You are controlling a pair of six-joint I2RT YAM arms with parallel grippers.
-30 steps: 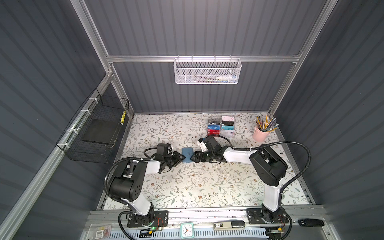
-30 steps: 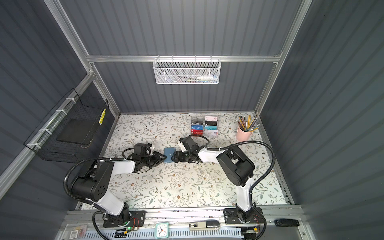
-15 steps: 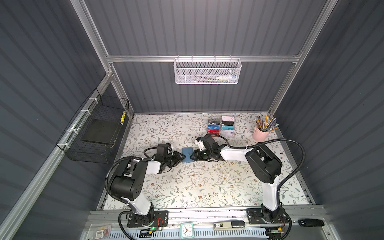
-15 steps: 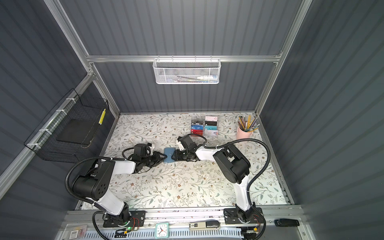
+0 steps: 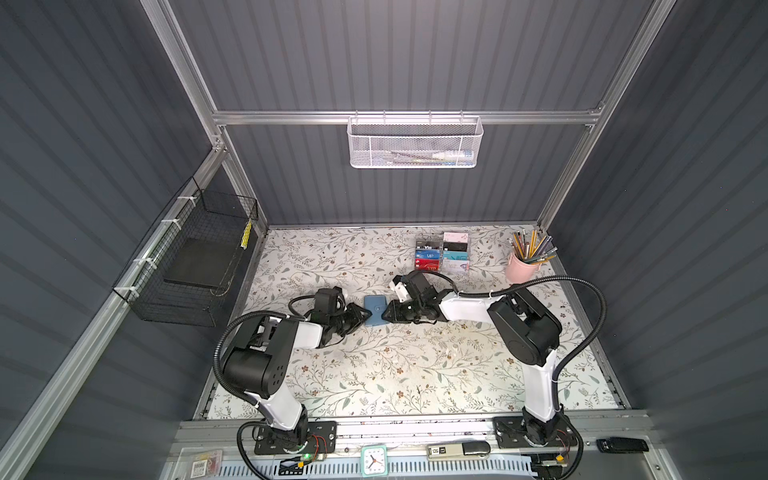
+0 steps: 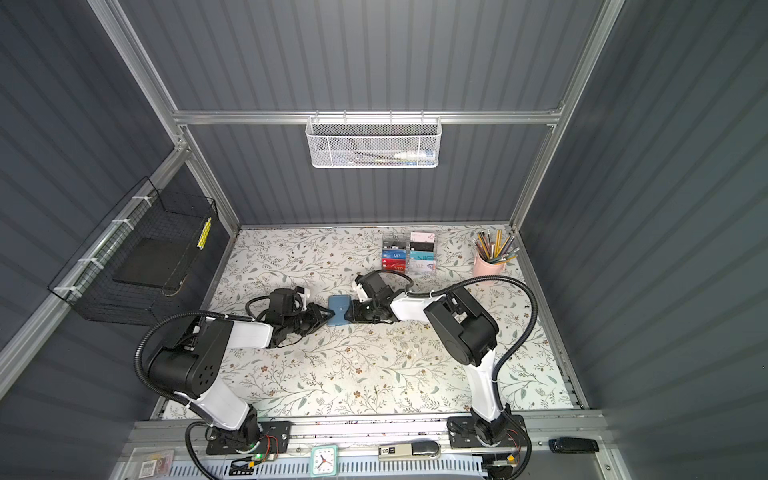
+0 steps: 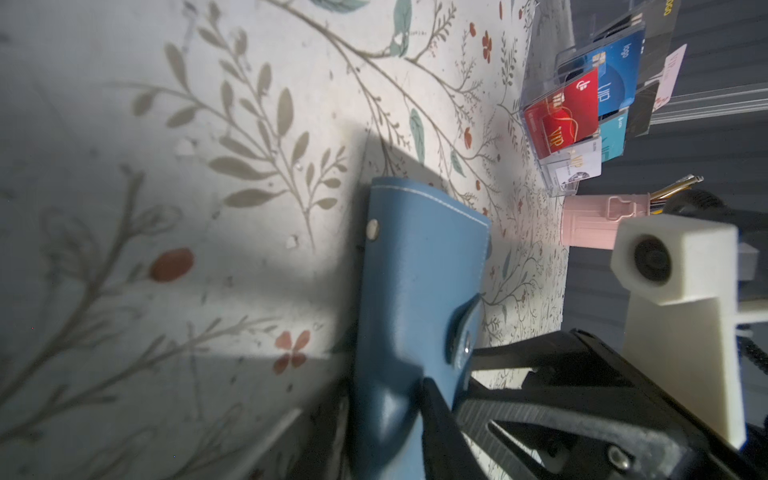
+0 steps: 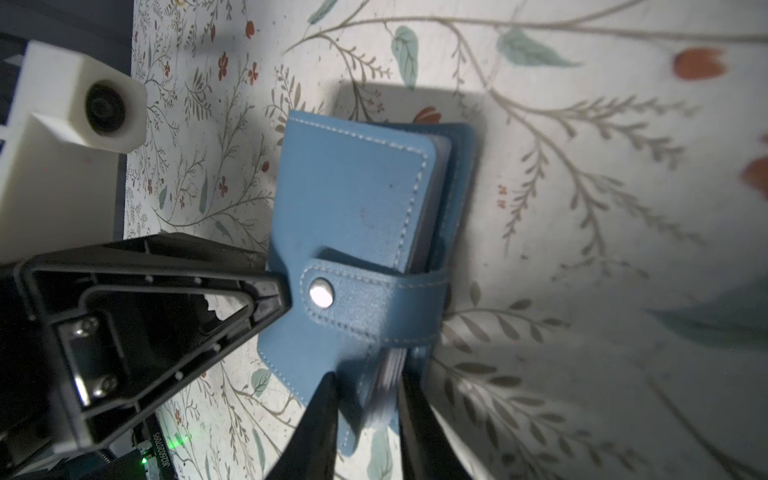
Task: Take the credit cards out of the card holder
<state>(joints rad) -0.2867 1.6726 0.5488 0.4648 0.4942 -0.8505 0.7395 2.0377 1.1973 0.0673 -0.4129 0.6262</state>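
The slate-blue card holder lies in the middle of the flowered table, closed, its tab snapped over the cover. My left gripper is shut on its spine edge; one finger presses a dent into the cover. My right gripper comes from the opposite side and is shut on the open edge, one finger on each face, just below the tab. Between its fingers show pale sleeve edges. The credit cards are hidden inside.
A clear acrylic rack with several coloured cards stands behind the right gripper. A pink cup of pencils is at the back right. A black wire basket hangs on the left wall, a white mesh basket on the back rail.
The right gripper has slid left onto the card holder's open edge and closed on it. The left gripper has stayed at the spine edge.
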